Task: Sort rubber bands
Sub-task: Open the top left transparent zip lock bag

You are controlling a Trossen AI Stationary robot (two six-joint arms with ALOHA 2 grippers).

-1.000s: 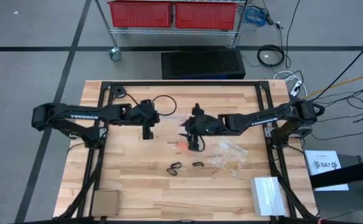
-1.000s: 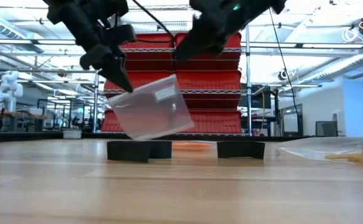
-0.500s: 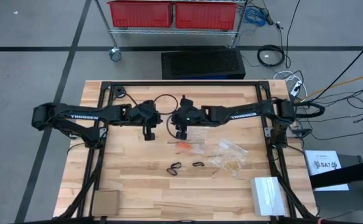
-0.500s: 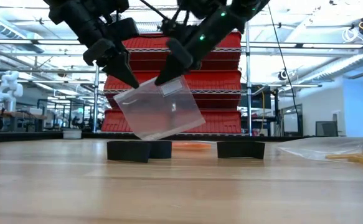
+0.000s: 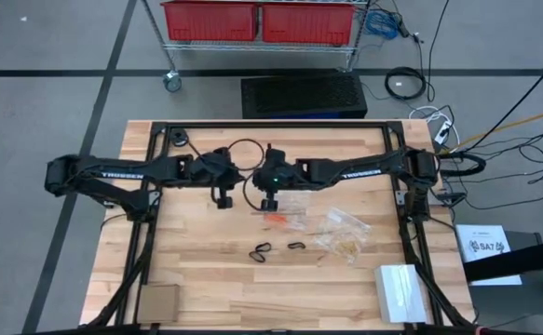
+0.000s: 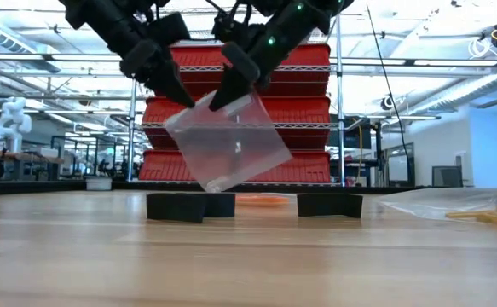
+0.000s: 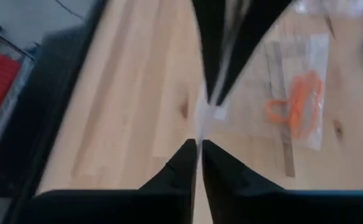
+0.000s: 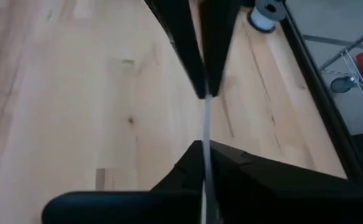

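Both grippers met above the middle of the table (image 5: 196,270), holding one clear plastic bag (image 6: 229,142) between them in the air. The left gripper (image 6: 178,92) was just starting to open at the bag's upper left corner, and the right gripper (image 6: 218,95) was pinched tight on its top edge just beside it, so the bag hung tilted. Orange-red rubber bands (image 7: 296,102) lay inside a second clear bag (image 7: 299,84) flat on the wood below. Two black rubber bands (image 5: 261,250) lay loose nearer the table's front edge, beside a third bag (image 5: 343,234) holding pale tan bands.
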